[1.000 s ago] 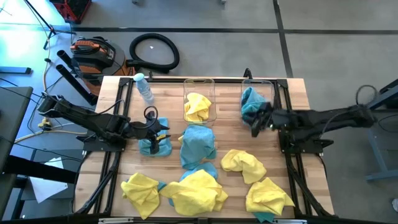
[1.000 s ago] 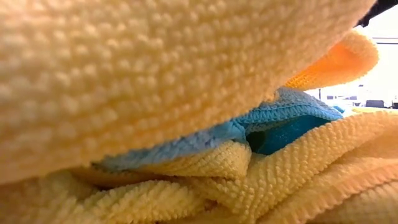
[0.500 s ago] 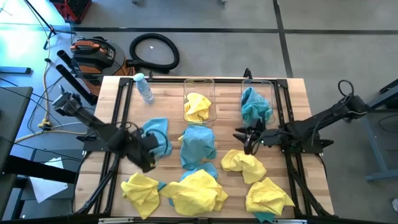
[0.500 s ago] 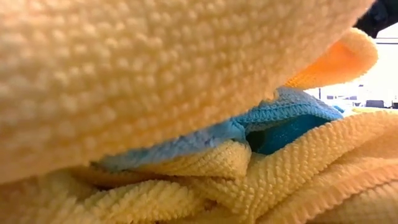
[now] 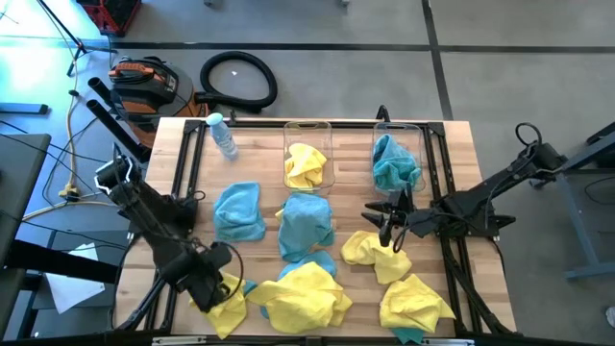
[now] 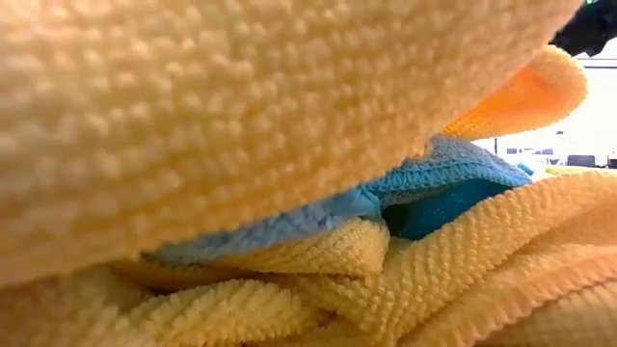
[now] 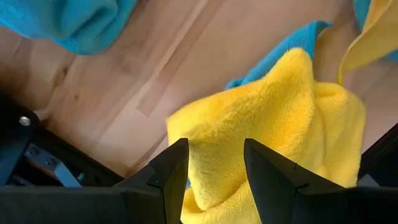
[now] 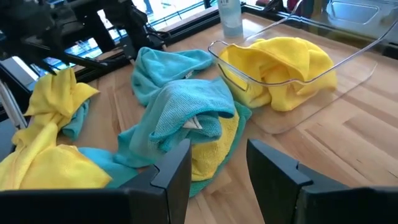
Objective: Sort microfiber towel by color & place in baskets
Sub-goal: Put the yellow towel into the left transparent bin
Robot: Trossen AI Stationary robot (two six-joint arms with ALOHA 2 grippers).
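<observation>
Yellow and teal microfiber towels lie loose on the wooden table. My left gripper (image 5: pixel 211 276) (image 7: pixel 214 167) points down, open, over the near-left yellow towel (image 7: pixel 273 118) (image 5: pixel 223 300); whether it touches the towel I cannot tell. My right gripper (image 5: pixel 384 229) (image 8: pixel 217 167) stands open above another yellow towel (image 5: pixel 377 255), past the middle teal towel (image 8: pixel 186 106) (image 5: pixel 306 226). A teal towel (image 5: pixel 238 211) lies flat at the left. One basket (image 5: pixel 287 144) holds a yellow towel (image 5: pixel 306 165), the other basket (image 5: pixel 421 135) a teal one (image 5: pixel 394 161).
A clear bottle with a blue cap (image 5: pixel 224 139) lies at the far left. More yellow towels (image 5: pixel 303 298) (image 5: pixel 413 303) lie along the near edge. Black frame rails (image 5: pixel 183 183) run down both table sides. A yellow towel (image 6: pixel 241 116) lies right in front of the low view.
My left gripper has swung from over the left teal towel toward the table's near edge and tipped to point down over the near-left yellow towel. My right gripper has drawn back from the teal basket toward the near edge and sunk over a yellow towel.
</observation>
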